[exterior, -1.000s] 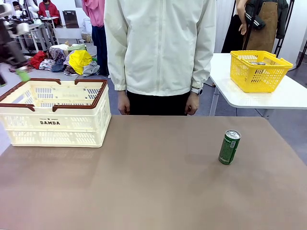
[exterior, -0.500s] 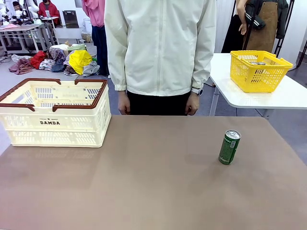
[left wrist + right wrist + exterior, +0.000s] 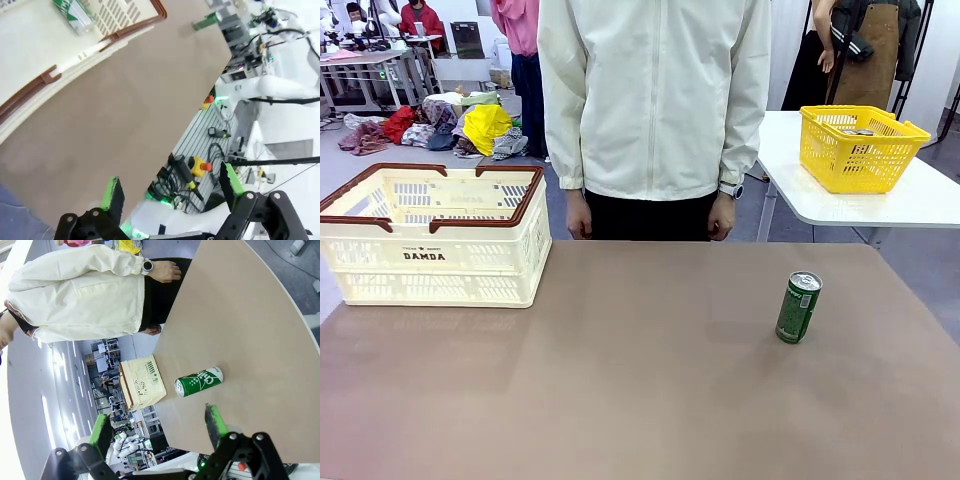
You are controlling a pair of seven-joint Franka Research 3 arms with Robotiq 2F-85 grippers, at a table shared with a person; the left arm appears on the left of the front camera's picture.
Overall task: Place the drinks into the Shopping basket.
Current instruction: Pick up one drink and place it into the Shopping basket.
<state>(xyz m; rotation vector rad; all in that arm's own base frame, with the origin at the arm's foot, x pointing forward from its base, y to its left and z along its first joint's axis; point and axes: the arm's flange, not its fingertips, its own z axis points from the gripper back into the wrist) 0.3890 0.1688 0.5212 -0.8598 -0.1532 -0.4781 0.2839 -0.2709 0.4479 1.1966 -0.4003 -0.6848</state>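
Observation:
A green drink can (image 3: pixel 798 308) with a silver top stands upright on the brown table, right of the middle. The cream Shopping basket (image 3: pixel 430 235) with its brown rim sits at the table's far left. In the left wrist view, my left gripper (image 3: pixel 171 186) is open and holds nothing, hanging beyond the table's edge beside the basket (image 3: pixel 100 45). Another green can (image 3: pixel 74 14) lies inside the basket, and the standing can (image 3: pixel 206 21) shows far off. In the right wrist view, my right gripper (image 3: pixel 158 427) is open and holds nothing, off the table's side, with the can (image 3: pixel 198 381) ahead and the basket (image 3: pixel 141 381) beyond.
A person in a cream jacket stands at the far edge, hands (image 3: pixel 722 218) hanging at table height. A yellow basket (image 3: pixel 860 148) sits on a separate white table at the back right. Cables and a red-buttoned box (image 3: pixel 200 166) lie on the ribbed metal bench that my arms are mounted on.
My left arm, blurred at the far left above the basket a second ago, has left the front view. The can, the basket and the person have not moved.

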